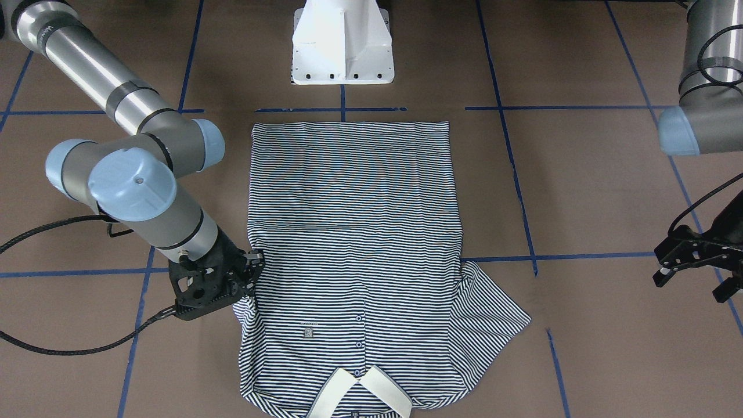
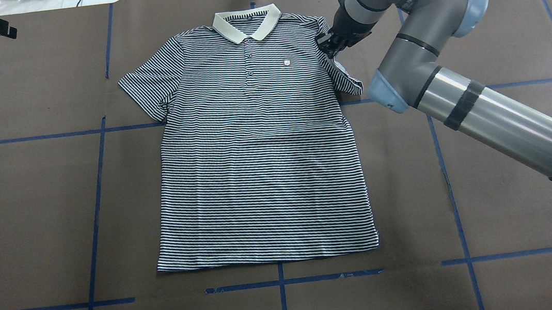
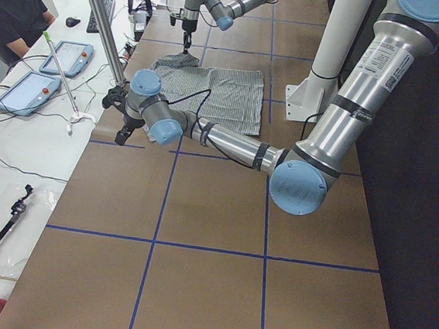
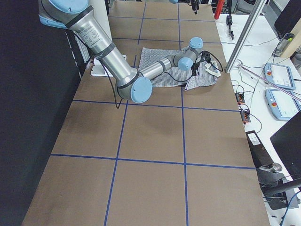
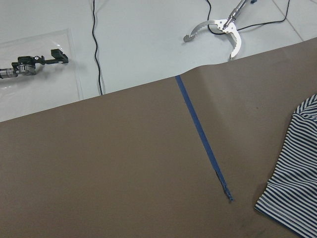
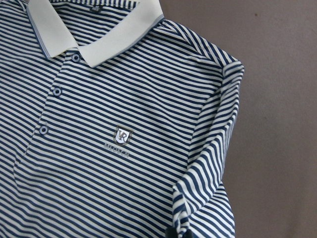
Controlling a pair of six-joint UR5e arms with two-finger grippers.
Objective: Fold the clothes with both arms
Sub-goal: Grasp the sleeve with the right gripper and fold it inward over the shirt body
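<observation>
Though barely in sight, jaws of right gripper (image 1: pixel 254 276) at shirt (image 1: pixel 354 232) sleeve.

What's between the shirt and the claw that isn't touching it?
Between the left gripper and the shirt: only brown table cover crossed by blue tape, per the front-facing view.

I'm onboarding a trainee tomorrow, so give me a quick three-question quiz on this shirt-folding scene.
1. True or false: the polo shirt lies with its buttons facing up.
2. The right claw is at the shirt's: A) hem B) sleeve C) collar
3. Fill in: the left claw, off to the side and clear of the shirt, has its jaws ____.
Key: 1 true; 2 B; 3 open.
</observation>
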